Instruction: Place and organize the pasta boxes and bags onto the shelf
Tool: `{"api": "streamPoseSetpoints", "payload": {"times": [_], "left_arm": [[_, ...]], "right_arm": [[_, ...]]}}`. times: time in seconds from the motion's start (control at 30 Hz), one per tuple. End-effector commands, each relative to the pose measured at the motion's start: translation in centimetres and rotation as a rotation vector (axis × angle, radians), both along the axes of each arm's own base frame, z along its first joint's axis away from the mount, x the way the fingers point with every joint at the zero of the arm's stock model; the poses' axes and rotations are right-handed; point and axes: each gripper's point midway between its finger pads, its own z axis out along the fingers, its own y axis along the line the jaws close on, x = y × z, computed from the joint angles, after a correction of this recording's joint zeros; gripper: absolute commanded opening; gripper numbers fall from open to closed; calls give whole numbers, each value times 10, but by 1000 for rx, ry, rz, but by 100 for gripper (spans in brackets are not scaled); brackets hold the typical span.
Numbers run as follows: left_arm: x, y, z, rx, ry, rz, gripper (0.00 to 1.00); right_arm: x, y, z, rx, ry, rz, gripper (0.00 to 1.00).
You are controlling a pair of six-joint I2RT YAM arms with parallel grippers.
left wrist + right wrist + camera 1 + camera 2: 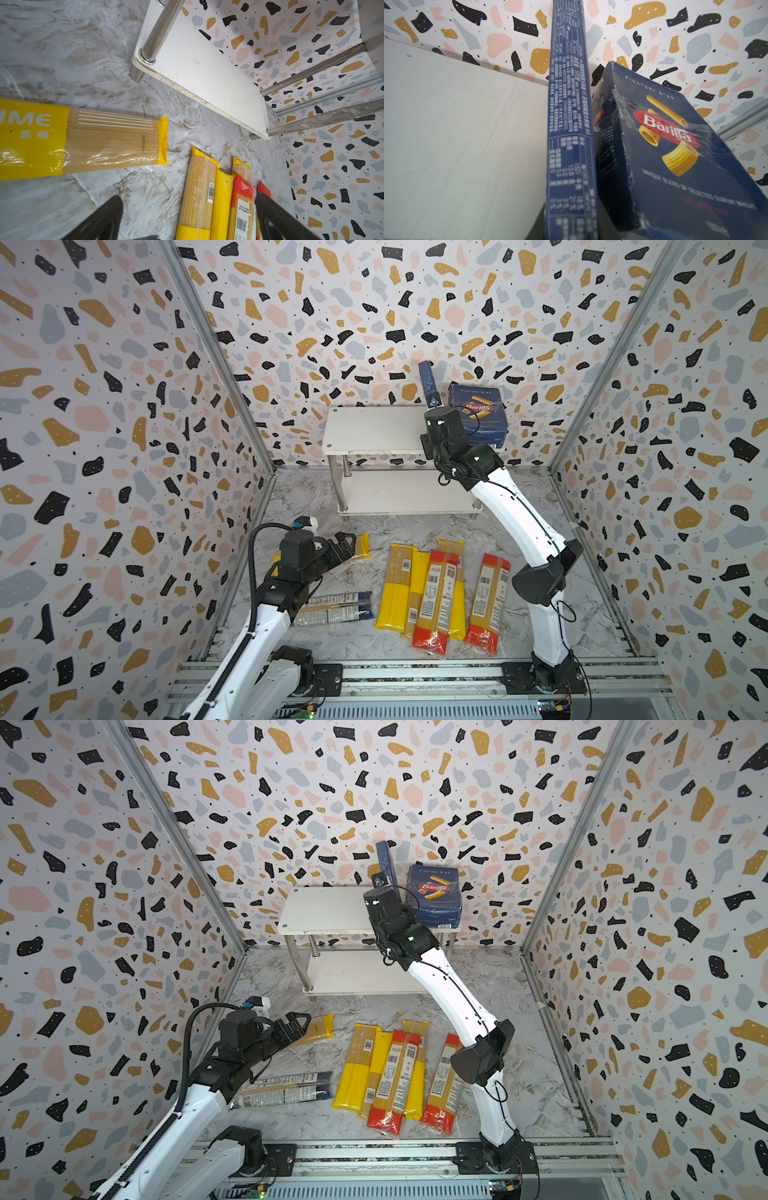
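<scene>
Holding the narrow box (427,377) near upright in my right gripper (434,401), pinched at its lower end over the shelf (365,431) top board, just beside the wide rigatoni box (478,414) standing there, my left gripper (345,544) spread wide, empty, low by a yellow bag (93,141), other bags (432,597) side by side on the floor (540,614).

The wide box (685,166) at the right end of the shelf's (374,435) top board reads "RIGATONI N°89", "Barilla" and "UNIQUE BLEND OF SELECTED DURUM WHEAT". A yellow spaghetti bag (83,143) near the worktop's (52,52) left edge shows "IME" and "500g". The small print on the narrow box (569,124) is too blurred to read.
</scene>
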Motion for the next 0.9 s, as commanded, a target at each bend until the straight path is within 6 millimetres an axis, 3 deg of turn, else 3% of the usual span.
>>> {"api": "streamPoseSetpoints", "payload": {"times": [0.0, 0.3, 0.57, 0.87], "left_arm": [[1, -3, 11, -16, -35, -3, 100], [1, -4, 14, -21, -41, 9, 100], [0, -3, 14, -14, -41, 10, 99], [0, -4, 18, -17, -49, 3, 100]], "right_arm": [[-17, -20, 65, 182, -114, 11, 21], [-18, -20, 60, 191, -84, 41, 46], [-19, -15, 52, 188, -58, 61, 60], [-33, -5, 66, 181, -93, 89, 67]]}}
